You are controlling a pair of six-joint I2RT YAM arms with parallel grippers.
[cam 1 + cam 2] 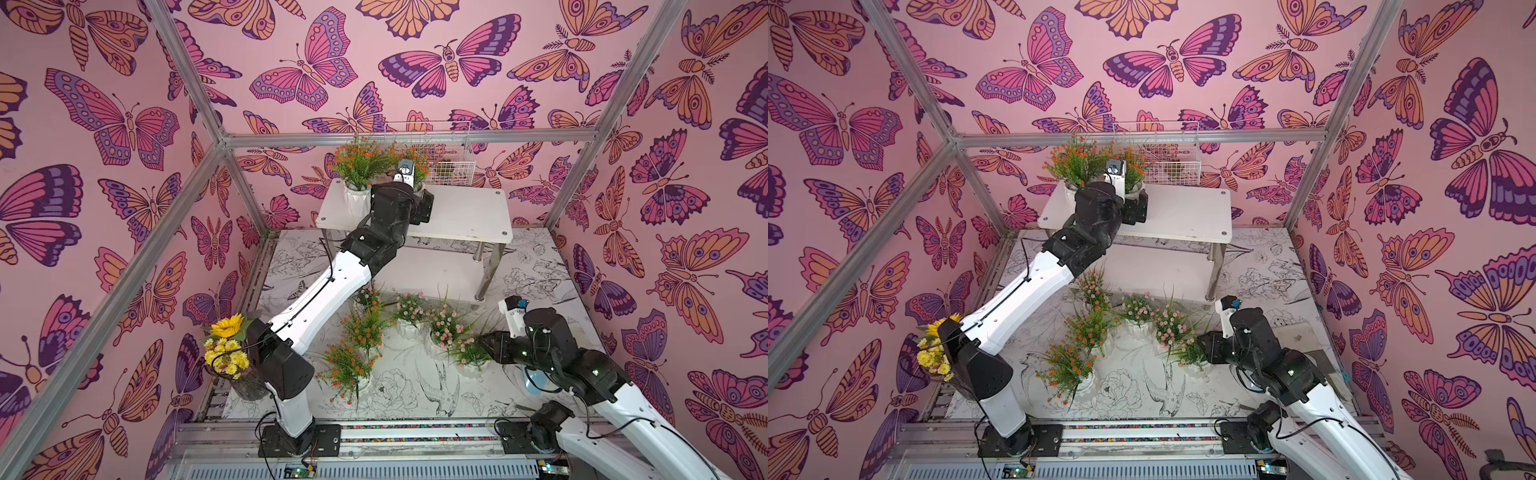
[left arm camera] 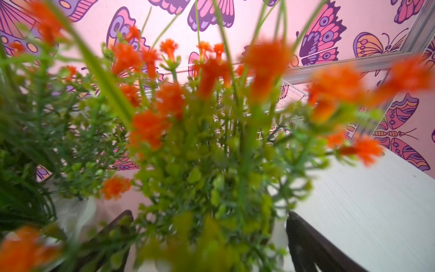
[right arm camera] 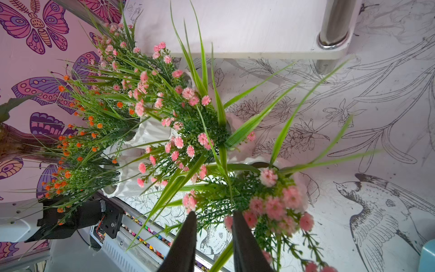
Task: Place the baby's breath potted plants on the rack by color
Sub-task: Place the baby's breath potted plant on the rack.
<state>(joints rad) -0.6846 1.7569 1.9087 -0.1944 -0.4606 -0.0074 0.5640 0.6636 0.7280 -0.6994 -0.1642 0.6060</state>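
The left pincer is standing spread wide, with its dark fingers on either side of the white pot of an orange plant. Leaves are hiding whether the fingers are touching the pot. That plant is standing on the top board of the rack, just beside a second orange plant at the board's left end. Both top views are showing the left arm reaching over the front edge of that board.

The right pincer is sitting low over the table. Its fingers are drawn close together with only a narrow gap between them, and they are buried in the leaves of the nearest pink plant. Whether they are pinching a stem cannot be told. This plant's pot is standing on the table, near the rack's front right leg.

Other pink plants and two further orange plants are crowding together on the table in front of the rack, their leaves overlapping.

A vase of sunflowers is standing at the table's left edge, close to the left arm. A wire basket is sitting behind the rack against the wall.
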